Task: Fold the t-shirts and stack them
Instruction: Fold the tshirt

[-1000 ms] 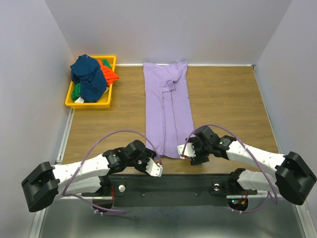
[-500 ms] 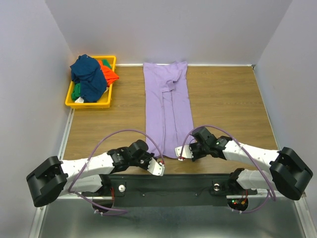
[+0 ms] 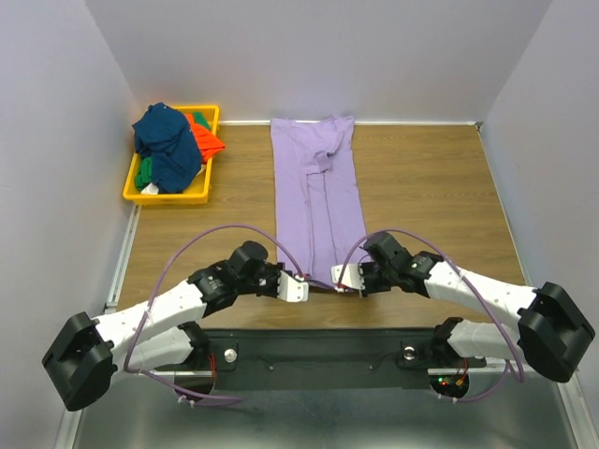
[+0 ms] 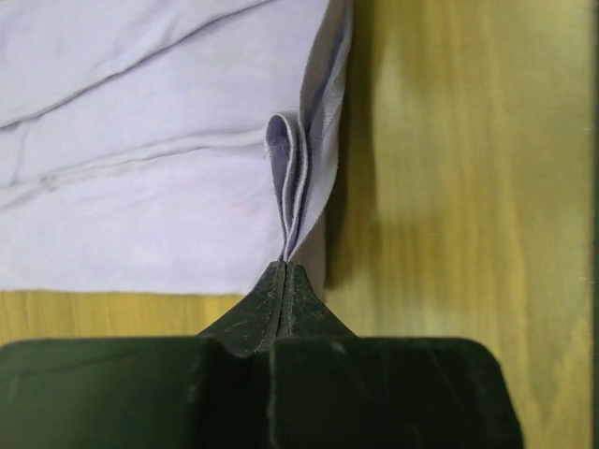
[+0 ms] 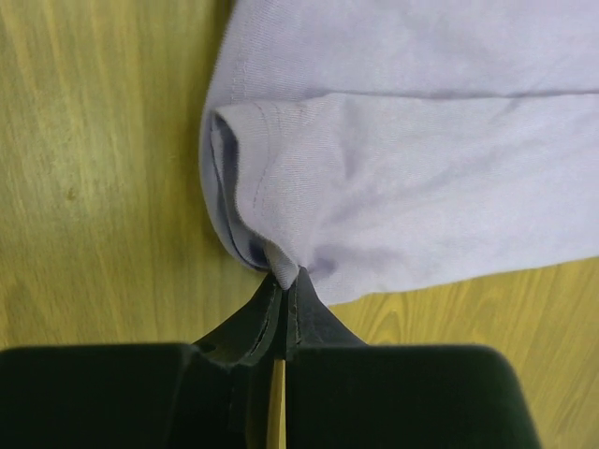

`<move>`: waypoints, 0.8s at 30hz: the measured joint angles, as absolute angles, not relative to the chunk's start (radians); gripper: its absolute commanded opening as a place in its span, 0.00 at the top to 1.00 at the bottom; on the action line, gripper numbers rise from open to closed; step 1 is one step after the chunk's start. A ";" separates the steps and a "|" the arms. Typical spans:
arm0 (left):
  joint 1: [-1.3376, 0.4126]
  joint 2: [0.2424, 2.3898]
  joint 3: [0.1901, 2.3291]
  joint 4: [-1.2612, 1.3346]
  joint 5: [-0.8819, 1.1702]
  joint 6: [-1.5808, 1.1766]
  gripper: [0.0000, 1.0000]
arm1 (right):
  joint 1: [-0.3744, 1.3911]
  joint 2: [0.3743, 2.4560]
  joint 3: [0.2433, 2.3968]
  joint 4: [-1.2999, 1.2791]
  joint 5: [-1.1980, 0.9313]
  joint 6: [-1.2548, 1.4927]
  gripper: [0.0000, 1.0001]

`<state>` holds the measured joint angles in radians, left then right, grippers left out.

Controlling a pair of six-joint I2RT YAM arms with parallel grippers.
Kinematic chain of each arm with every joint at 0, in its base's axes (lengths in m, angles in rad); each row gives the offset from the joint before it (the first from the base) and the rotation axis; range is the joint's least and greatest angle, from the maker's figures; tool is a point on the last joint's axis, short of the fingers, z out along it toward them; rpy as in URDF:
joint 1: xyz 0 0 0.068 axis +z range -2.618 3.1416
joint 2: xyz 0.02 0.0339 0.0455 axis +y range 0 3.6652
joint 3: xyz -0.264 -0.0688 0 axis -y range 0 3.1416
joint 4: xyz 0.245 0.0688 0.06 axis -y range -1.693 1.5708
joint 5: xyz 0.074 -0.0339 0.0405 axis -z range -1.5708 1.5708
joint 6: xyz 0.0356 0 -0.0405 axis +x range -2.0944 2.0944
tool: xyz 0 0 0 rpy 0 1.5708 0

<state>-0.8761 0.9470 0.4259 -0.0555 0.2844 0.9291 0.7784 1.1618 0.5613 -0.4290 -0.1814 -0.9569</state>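
The left tool [image 4: 284, 273] and right tool [image 5: 283, 281] are each clamped on a near hem corner of the purple shirt [image 3: 318, 196]. Both arms lie low and angle inward. The shirt lies as a long strip on the worktop [image 3: 430, 187], its sides folded in, so I judge the fold up from the hem comes next. At far left, the navy, orange and green shirts [image 3: 168, 150] are heaped unfolded in the bin [image 3: 173, 197], and nothing is stacked.

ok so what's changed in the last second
Both arms moved in to the near hem of the purple shirt: the left gripper shut on its left corner, the right gripper on its right corner. The rest of it lies flat as before; the bin and its shirts stayed put.
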 measured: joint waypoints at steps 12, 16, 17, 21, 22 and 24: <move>-0.690 1.082 0.546 -0.036 0.359 0.987 1.00 | 0.620 1.310 0.741 -0.440 -0.206 -1.023 0.99; -0.632 1.156 0.588 0.000 0.377 1.034 1.00 | 0.568 1.401 0.809 -0.443 -0.229 -1.061 0.99; -0.619 1.175 0.598 0.012 0.384 1.042 1.00 | 0.557 1.422 0.828 -0.444 -0.235 -1.070 0.99; -0.554 1.270 0.673 0.045 0.406 1.081 1.00 | 0.506 1.520 0.923 -0.442 -0.255 -1.100 0.99; -0.539 1.297 0.698 0.059 0.414 1.091 1.00 | 0.491 1.546 0.950 -0.440 -0.261 -1.109 0.99; -0.516 1.332 0.729 0.075 0.426 1.103 1.00 | 0.470 1.587 0.995 -0.443 -0.270 -1.122 1.00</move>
<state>-0.5159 1.3323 0.7292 0.0746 0.4259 1.1030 0.4702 1.5867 0.9947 -0.4427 -0.2695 -1.1217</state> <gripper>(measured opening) 0.018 0.039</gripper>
